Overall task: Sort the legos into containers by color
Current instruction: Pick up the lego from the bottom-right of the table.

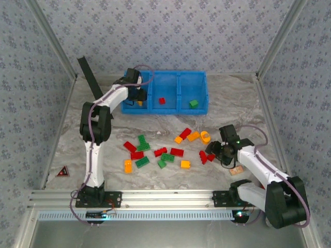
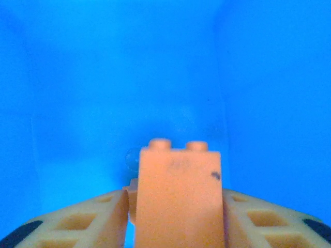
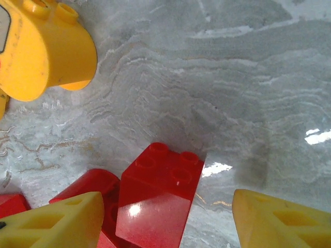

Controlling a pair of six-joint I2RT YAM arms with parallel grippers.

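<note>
The blue container (image 1: pixel 202 91) has three compartments and stands at the back of the table. My left gripper (image 1: pixel 136 97) reaches down into its left compartment. In the left wrist view its fingers (image 2: pixel 88 219) are opening around an upright orange lego (image 2: pixel 178 196) in front of the blue wall (image 2: pixel 129 93). A red lego (image 1: pixel 162 101) lies in the middle compartment and a green one (image 1: pixel 193 104) in the right. My right gripper (image 1: pixel 211 153) hangs open low over a red lego (image 3: pixel 160 191) on the table, which sits nearer the left fingertip (image 3: pixel 57 222).
Several loose red, green and orange legos (image 1: pixel 155 152) are scattered across the table's middle. A yellow rounded lego (image 3: pixel 46 51) lies just beyond the right gripper, and a second red lego (image 3: pixel 85 188) leans by its left finger. A tan block (image 1: pixel 237 170) sits near the right arm.
</note>
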